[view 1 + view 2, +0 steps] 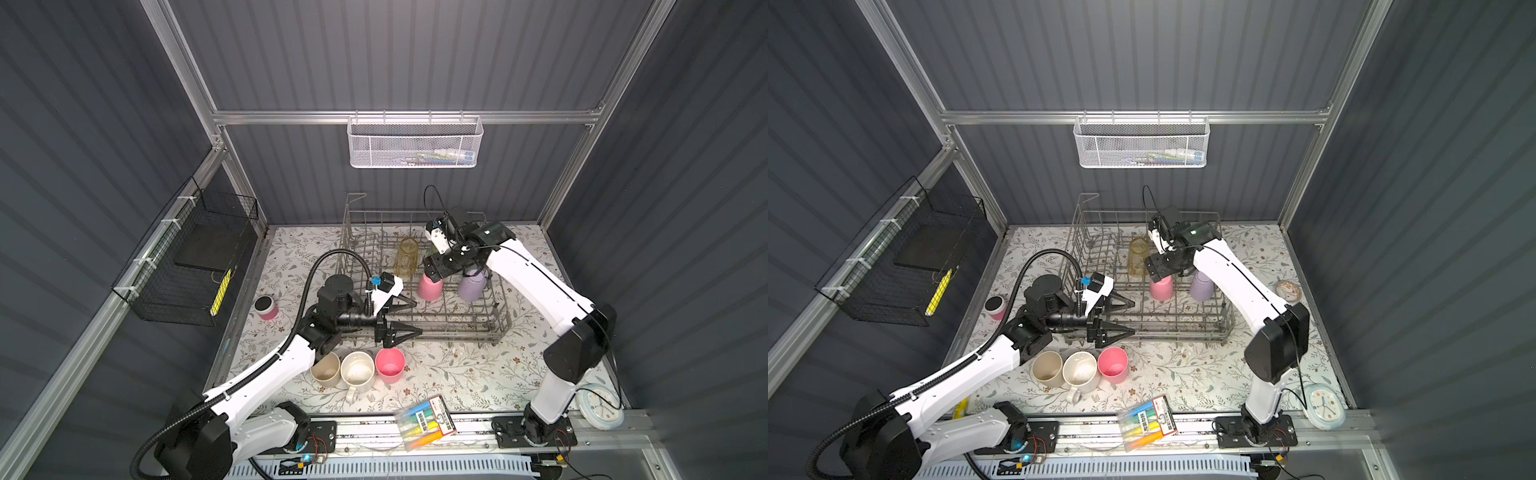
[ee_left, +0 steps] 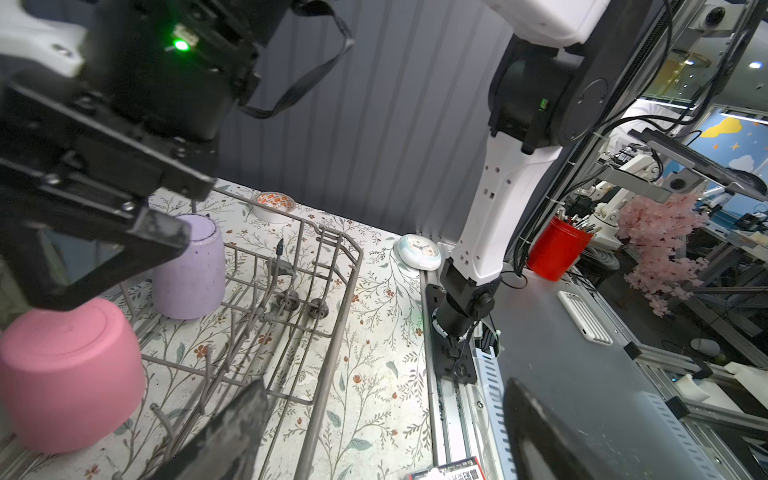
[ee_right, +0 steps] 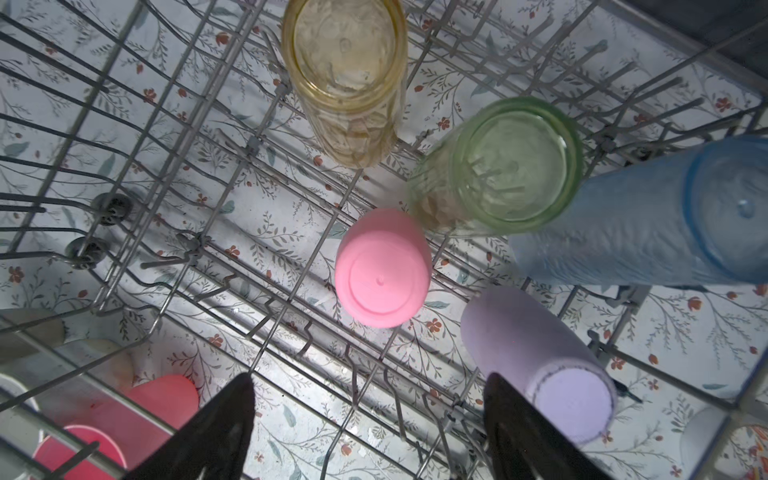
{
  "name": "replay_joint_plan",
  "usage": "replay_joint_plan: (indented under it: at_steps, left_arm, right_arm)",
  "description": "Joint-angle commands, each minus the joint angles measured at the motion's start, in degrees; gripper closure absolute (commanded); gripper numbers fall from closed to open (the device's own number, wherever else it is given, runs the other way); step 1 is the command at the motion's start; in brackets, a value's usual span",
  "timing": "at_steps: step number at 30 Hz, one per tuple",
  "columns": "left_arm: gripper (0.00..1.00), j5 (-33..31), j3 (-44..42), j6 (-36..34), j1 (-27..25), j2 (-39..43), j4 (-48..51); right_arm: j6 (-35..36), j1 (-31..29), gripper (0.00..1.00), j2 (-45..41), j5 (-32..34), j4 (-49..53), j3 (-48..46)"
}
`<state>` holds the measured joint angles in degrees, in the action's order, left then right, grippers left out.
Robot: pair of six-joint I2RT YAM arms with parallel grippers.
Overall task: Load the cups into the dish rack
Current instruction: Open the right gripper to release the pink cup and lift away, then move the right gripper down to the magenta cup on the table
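Left gripper (image 1: 417,318) seen wide open, nothing held, beside dish rack (image 1: 457,329); right gripper (image 3: 370,392) spread wide, empty, above upturned pink cup (image 3: 382,270)

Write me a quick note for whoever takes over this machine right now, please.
Left gripper: open, empty, at the dish rack's front-left corner.
Right gripper: open, empty, above the rack's cups.
Done: amber glass, green glass, blue tumbler, pink tumbler, lilac tumbler upside down in the rack.
Left: beige tumbler, speckled mug, second pink tumbler, upright on the table before the rack.
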<state>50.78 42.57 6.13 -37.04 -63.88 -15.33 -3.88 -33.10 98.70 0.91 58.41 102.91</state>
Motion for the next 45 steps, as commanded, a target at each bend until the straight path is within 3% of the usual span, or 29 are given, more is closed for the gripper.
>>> replay_joint_plan:
  at_steps: [1, 6, 11, 15, 18, 24, 31, 39, 45]
  left_arm:
    - [0.13, -2.3, 0.2, -1.0, -0.1, 2.1, 2.6]
    - [0.13, -7.9, -1.7, 2.1, -0.1, 4.9, 2.8]
    - [0.13, -19.4, -3.2, 4.7, -0.1, 9.3, 5.2]
    - [0.12, -29.1, -3.8, 6.7, -0.1, 12.3, 6.3]
    - [0.13, -31.0, -4.0, 7.5, 0.0, 12.7, 5.2]
    - [0.16, -28.7, -4.5, 11.4, 1.4, 10.7, -1.5]
    - [0.16, -21.7, -7.3, 20.8, 9.6, 8.2, -14.0]
    - [0.16, -14.4, -10.1, 34.9, 20.1, 1.8, -33.0]
    - [0.16, -12.4, -9.6, 38.0, 23.1, -1.0, -37.8]
  right_arm:
    - [-1.4, -0.2, 0.14, -6.0, -2.3, -3.2, -3.6]
    - [-0.1, -0.3, 0.15, -17.5, -6.1, -12.2, -14.6]
    - [3.5, -0.3, 0.17, -28.4, -10.3, -19.1, -24.8]
    - [5.2, -0.9, 0.19, -33.2, -17.5, -20.2, -28.9]
    - [7.3, -3.4, 0.2, -36.2, -23.7, -21.7, -31.9]
    - [12.4, -14.0, 0.21, -36.5, -23.0, -20.3, -34.2]
    - [13.2, -21.3, 0.25, -35.0, -19.2, -19.5, -36.0]
    - [14.0, -29.1, 0.3, -26.5, -15.8, -20.9, -36.4]
    - [15.8, -33.9, 0.35, -18.9, -11.6, -21.3, -33.9]
